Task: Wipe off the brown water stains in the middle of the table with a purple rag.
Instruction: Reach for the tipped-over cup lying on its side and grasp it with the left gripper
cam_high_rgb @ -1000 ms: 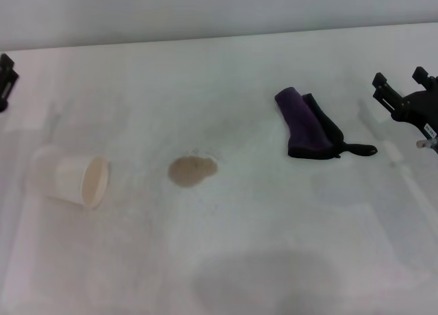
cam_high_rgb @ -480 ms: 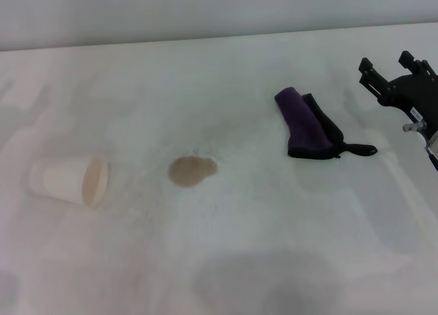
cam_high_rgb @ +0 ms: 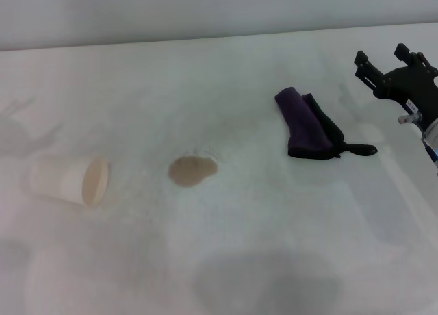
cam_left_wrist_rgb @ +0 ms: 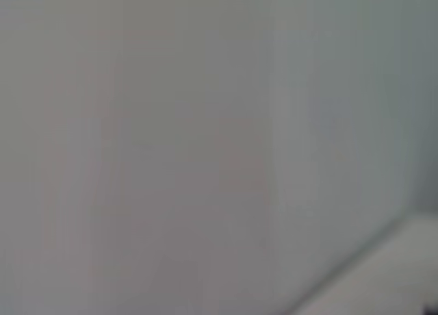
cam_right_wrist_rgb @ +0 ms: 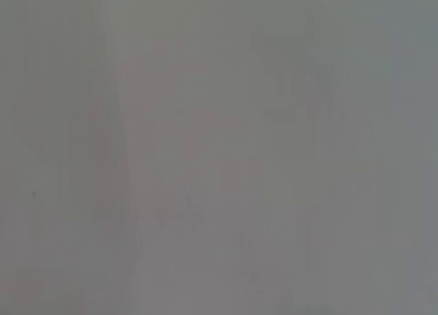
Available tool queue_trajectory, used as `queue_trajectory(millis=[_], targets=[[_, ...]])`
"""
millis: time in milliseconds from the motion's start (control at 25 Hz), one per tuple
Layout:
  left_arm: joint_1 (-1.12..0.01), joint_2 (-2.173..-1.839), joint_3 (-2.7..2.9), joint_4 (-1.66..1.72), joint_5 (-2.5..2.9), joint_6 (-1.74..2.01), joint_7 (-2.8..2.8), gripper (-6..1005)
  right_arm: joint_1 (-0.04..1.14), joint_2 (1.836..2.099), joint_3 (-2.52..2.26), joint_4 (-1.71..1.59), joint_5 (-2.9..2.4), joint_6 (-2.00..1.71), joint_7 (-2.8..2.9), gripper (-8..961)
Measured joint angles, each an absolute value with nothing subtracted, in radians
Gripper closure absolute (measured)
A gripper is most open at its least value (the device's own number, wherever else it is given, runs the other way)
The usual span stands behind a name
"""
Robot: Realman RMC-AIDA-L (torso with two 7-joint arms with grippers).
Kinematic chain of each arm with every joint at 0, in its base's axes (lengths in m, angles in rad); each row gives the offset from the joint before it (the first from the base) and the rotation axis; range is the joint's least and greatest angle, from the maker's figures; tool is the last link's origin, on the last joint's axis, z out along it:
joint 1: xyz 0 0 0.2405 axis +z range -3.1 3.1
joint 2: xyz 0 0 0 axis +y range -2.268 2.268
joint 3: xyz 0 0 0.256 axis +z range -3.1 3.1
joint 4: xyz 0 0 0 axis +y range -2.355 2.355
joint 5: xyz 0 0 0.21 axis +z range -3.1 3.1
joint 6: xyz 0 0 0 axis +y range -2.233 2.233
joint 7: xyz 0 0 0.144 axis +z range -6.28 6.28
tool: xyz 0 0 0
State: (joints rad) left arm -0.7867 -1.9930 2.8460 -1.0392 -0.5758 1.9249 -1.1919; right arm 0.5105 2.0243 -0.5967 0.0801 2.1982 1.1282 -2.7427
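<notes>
The purple rag [cam_high_rgb: 306,123] lies bundled on the white table [cam_high_rgb: 226,253], right of centre, its black loop pointing right. The tan-brown water stain [cam_high_rgb: 193,170] is a small oval blotch near the table's middle, left of the rag. My right gripper [cam_high_rgb: 380,55] is open and empty, hovering at the right edge, to the right of the rag and a little farther back, apart from it. My left gripper is out of the head view. The right wrist view shows only blank grey; the left also shows a diagonal edge and a pale surface at lower right.
A cream paper cup [cam_high_rgb: 72,181] lies on its side at the left, mouth towards the stain. The table's far edge meets a pale wall at the back.
My right gripper has risen and moved farther back and slightly left, nearer the rag's far side. My left gripper, at the left edge a second ago, has left the view.
</notes>
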Motion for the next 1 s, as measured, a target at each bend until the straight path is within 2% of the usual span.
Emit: queue_trajectory(millis=[160, 320, 440, 720, 1000], targets=[[-0.847, -2.007, 2.847, -1.24, -0.438, 2.013, -1.069, 117, 0.519, 2.025, -0.597, 0.077, 2.198, 1.124, -2.743, 82], [-0.901, -2.059, 2.848, -1.414, -0.348, 2.027, -0.914, 118, 0.526, 2.025, -0.597, 0.077, 2.198, 1.12, -2.743, 82], [-0.951, -2.081, 2.848, -1.474, -0.252, 2.029, -0.857, 118, 0.534, 2.025, -0.597, 0.077, 2.198, 1.106, -2.743, 82], [-1.062, -2.077, 2.849, -1.286, 0.122, 2.011, -0.795, 119, 0.541, 2.026, -0.588, 0.084, 2.198, 1.096, -2.743, 82], [-1.155, -2.078, 2.848, -1.202, 0.278, 1.974, -0.772, 120, 0.538, 2.026, -0.586, 0.087, 2.198, 1.094, -2.741, 82]])
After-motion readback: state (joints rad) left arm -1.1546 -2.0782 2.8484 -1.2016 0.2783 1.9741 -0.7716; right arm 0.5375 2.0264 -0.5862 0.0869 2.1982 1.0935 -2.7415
